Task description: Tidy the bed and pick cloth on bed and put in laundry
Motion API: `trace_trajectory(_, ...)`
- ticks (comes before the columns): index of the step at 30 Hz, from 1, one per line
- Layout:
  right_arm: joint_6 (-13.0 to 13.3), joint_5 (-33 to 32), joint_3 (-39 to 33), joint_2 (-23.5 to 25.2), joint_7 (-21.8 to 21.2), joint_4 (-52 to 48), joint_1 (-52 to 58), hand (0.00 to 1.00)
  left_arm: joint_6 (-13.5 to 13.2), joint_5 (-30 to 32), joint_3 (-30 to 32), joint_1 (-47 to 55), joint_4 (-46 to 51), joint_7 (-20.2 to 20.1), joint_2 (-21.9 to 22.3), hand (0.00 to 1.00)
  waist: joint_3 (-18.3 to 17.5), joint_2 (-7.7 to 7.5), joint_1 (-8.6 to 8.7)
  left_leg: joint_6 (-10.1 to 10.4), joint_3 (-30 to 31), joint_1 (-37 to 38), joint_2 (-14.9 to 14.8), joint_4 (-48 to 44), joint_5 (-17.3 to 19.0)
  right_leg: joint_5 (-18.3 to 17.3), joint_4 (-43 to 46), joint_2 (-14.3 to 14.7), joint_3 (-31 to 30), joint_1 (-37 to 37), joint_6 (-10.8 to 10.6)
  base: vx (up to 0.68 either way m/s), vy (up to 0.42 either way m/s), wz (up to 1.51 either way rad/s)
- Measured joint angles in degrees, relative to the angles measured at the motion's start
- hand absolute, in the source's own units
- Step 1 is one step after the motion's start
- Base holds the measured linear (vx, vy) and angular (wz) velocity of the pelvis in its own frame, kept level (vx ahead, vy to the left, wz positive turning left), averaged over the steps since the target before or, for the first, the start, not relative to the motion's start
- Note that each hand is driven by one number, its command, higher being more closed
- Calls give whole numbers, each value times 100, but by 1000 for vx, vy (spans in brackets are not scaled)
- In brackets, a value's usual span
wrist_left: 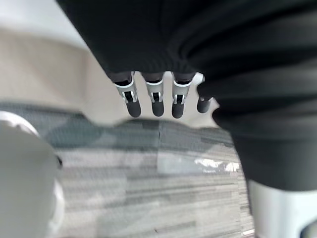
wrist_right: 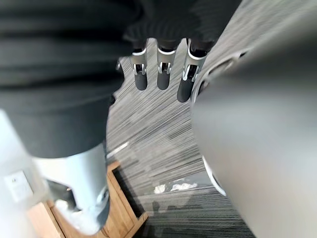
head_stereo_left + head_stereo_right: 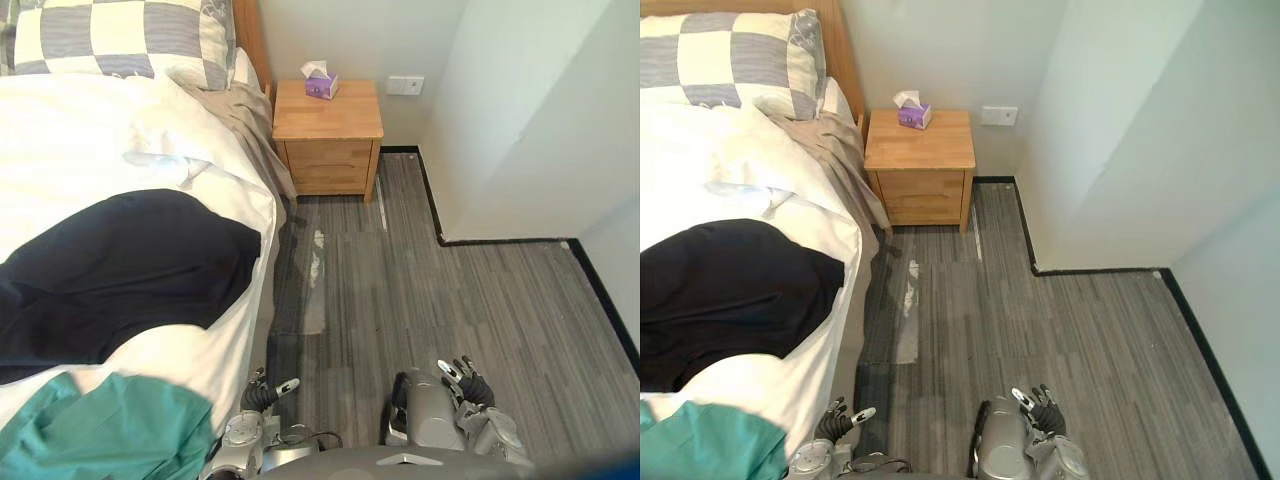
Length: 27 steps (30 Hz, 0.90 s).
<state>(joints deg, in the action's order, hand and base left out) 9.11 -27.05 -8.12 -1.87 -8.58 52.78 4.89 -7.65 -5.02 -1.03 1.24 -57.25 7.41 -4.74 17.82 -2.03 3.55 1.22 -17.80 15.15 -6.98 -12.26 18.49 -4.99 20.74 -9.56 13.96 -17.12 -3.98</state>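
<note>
Cloth in teal lies bunched at the near left corner of the bed, over the white cover's edge. Past it, further up the bed, a larger black cloth is spread flat, its long axis running across the mattress from the far left side toward the bed's right edge. A checked pillow sits at the head, and a beige sheet trails down the bed's right side.

Next comes the left hand, low beside the bed's near edge and above the grey floor. In the left wrist view its fingers hang straight and loosely spread, with nothing in them. The teal cloth is just to this hand's left and the black cloth up and to the left of it, so I judge the left arm the one to reach for either piece, the teal one first since it is nearer.

A wooden nightstand with a tissue box on it stands against the wall by the headboard.

Farthest right, the right hand hangs over open floor, well apart from the bed. Its fingers are likewise straight and empty. Reaching any cloth from there would probably mean crossing in front of the left arm.
</note>
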Motion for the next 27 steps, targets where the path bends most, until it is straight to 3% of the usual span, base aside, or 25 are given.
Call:
trace_trajectory(1,15,-86,-54,-10,-4,-2,-21,0,14,2,0,-83,-39,7,38,0,80,58,33,316,109,168,-100,59,108,783,95,93,-12,64,539,411,-368,66)
trace_trajectory(2,37,-82,-58,-95,4,-10,-52,0,17,5,0,-86,-29,6,114,0,103,206,-31,409,100,220,-226,138,48,636,266,176,52,29,572,341,-314,23)
trace_trajectory(3,72,-91,-93,-106,11,-39,-61,0,8,9,-9,-82,-22,3,172,0,109,252,-45,475,93,238,-270,201,-95,296,611,153,95,-98,635,357,-374,11)
trace_trajectory(4,95,-86,-92,-75,29,-106,-59,0,19,13,-1,-99,-37,6,179,0,119,232,26,569,89,411,-304,321,-273,-149,1091,115,113,-157,691,334,-377,17)
trace_trajectory(9,106,-62,-113,-50,41,-39,-58,0,59,14,35,-97,-29,16,238,0,53,222,28,602,128,593,-557,126,-494,-1095,1687,200,289,-131,697,242,-287,-1)
trace_trajectory(12,95,154,-242,-95,18,183,-77,0,-58,-10,198,4,-30,47,260,0,-105,365,34,654,638,-223,-1018,-1440,-856,-1182,1113,588,456,287,708,211,-227,1)
trace_trajectory(13,88,207,-230,-154,-1,309,-84,0,-172,-12,323,60,-23,49,247,0,-127,409,17,708,945,-774,-1238,-2557,-1326,-1173,609,817,456,691,724,241,-171,5)
trace_trajectory(14,100,257,-227,-188,-20,405,-89,0,-274,-5,413,102,-18,47,218,0,-131,423,-3,683,1077,-1185,-1316,-3461,-1223,-1147,207,961,422,1039,766,280,-128,5)
trace_trajectory(15,121,306,-235,-205,-46,584,-132,0,-354,-2,555,181,23,47,164,0,-117,392,-30,643,1088,-1607,-1283,-4276,-845,-980,-232,1039,377,1513,861,292,-81,0)
trace_trajectory(18,124,370,-320,-280,-154,724,-95,0,-435,-48,793,281,126,41,247,0,-122,417,-142,504,668,-2148,-960,-4094,-345,-765,-695,1071,159,2182,975,311,-13,-24)
trace_trajectory(21,118,501,-347,-217,-287,699,-116,0,-486,-61,795,318,210,8,317,0,-153,525,-274,367,88,-2374,-550,-2184,-324,-731,-761,928,-80,2440,777,327,150,-56)
trace_trajectory(22,130,606,-355,-222,-337,603,-74,0,-488,-69,790,324,216,3,354,0,-176,571,-300,129,-240,-2367,-463,-1286,-972,-831,-712,880,-146,2484,636,299,149,-47)
trace_trajectory(24,139,719,-339,-122,-366,490,-9,0,-442,-165,834,286,257,4,363,0,-268,411,-329,-13,-730,-2212,-256,-1032,-1138,-874,-745,628,-103,2579,407,436,169,-7)
trace_trajectory(27,191,809,-350,29,-368,454,33,0,-331,-252,785,146,315,1,203,0,-261,194,-235,-76,-2116,-2404,-403,-1558,-1124,-611,-1532,406,334,3019,166,352,142,60)
